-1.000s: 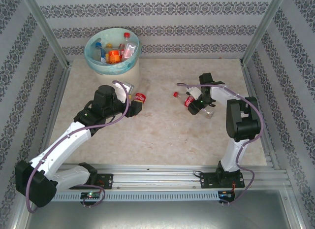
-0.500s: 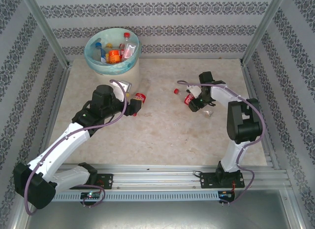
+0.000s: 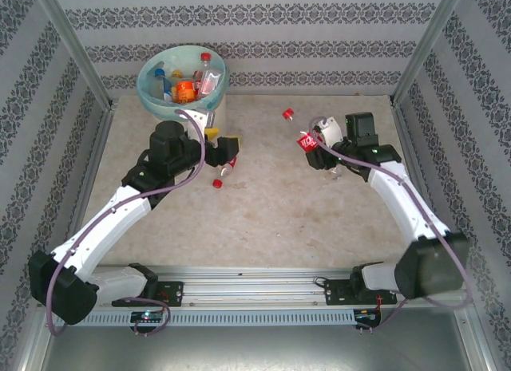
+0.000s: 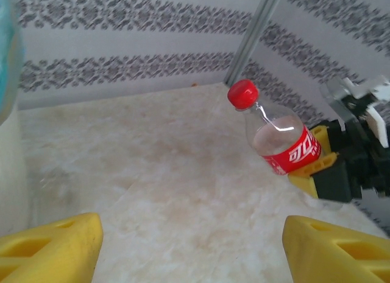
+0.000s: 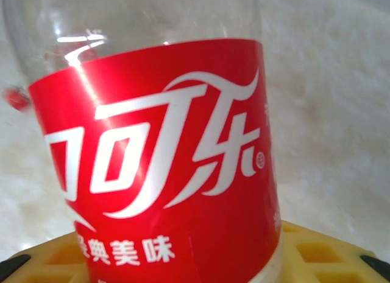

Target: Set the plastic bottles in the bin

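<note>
Right claw (image 3: 313,145) is clamped on a bottle (image 3: 306,141) right of centre in the top view. It grips the lower body, and the red cap points to the upper left. In the left wrist view that bottle (image 4: 277,137) hangs tilted above the table (image 4: 152,173), with its lower end pinched between the right claw's yellow fingers (image 4: 326,156). In the right wrist view the red label is pressed close to the lens, with a yellow finger (image 5: 304,252) under it.

Left claw (image 3: 223,148) stands apart, gripping nothing. Its two yellow fingers (image 4: 55,246) sit in the bottom corners of its own view, with table between them. A loose bottle (image 3: 227,170) lies on the table just below this claw in the top view, cap toward the lower left. I cannot tell whether they touch.

The bin (image 3: 144,90) stands in the upper left, just above the left claw, with several bottles (image 3: 192,82) inside.

Patterned walls (image 3: 255,36) and slanting metal posts (image 3: 427,44) close the top and sides, and a rail (image 3: 263,279) runs along the bottom. Bare tabletop spans the centre between the arms.

The bottles are round, clear, thin plastic. The table is pale and mottled like stone. The bin is cream with a teal liner.
</note>
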